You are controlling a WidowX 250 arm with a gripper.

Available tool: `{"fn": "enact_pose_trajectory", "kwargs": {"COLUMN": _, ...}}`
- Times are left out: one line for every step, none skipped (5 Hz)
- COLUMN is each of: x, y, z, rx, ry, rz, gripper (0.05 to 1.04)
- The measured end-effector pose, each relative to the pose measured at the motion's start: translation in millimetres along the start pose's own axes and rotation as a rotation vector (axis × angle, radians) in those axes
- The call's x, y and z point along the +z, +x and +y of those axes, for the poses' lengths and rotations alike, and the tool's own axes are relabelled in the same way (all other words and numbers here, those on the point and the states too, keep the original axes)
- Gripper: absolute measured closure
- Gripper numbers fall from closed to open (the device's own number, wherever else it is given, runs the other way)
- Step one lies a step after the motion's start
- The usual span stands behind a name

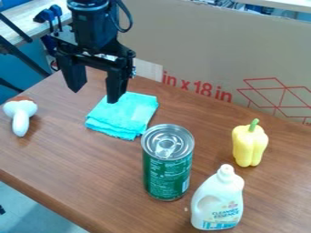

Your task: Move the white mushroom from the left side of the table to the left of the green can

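Observation:
The black gripper [95, 93] hangs at the upper left, open, its two fingers spread apart with nothing between them. Just below it and to its right lies a folded turquoise cloth [124, 114], partly behind the right finger. A green can [167, 170] with a silver top stands upright at the centre. To the can's right is a yellow bell pepper [249, 144] with a green stem. A white bottle [218, 200] stands near the bottom, right of the can. On the far left rests a white mushroom-like toy [21, 116] with a brown patch on top.
All of these are on a brown wooden table [79, 182], whose front edge slants down from the left. A large cardboard panel [200, 50] rises along the back edge. Black bars and blue clamps [50, 14] are at the upper left.

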State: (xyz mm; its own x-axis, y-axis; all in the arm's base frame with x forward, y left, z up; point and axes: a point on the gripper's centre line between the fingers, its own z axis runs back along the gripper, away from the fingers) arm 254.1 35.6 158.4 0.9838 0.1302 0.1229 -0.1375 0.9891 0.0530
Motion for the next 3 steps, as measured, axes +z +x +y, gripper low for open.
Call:
{"fn": "enact_pose_trajectory", "kwargs": {"x": -8.1, "y": -3.0, "z": 2.4, "rx": 0.003, "ry": -0.002, "rz": 0.027, "gripper": 0.082}}
{"fn": "enact_pose_trajectory", "kwargs": {"x": -31.4, "y": -18.2, "z": 51.7, "rx": 0.086, "ry": -0.044, "rz": 0.031, "gripper": 0.082}}
{"fn": "enact_pose_trajectory", "kwargs": {"x": -42.6, "y": -29.7, "z": 84.3, "rx": 0.135, "ry": -0.011, "rz": -0.025, "gripper": 0.082}}
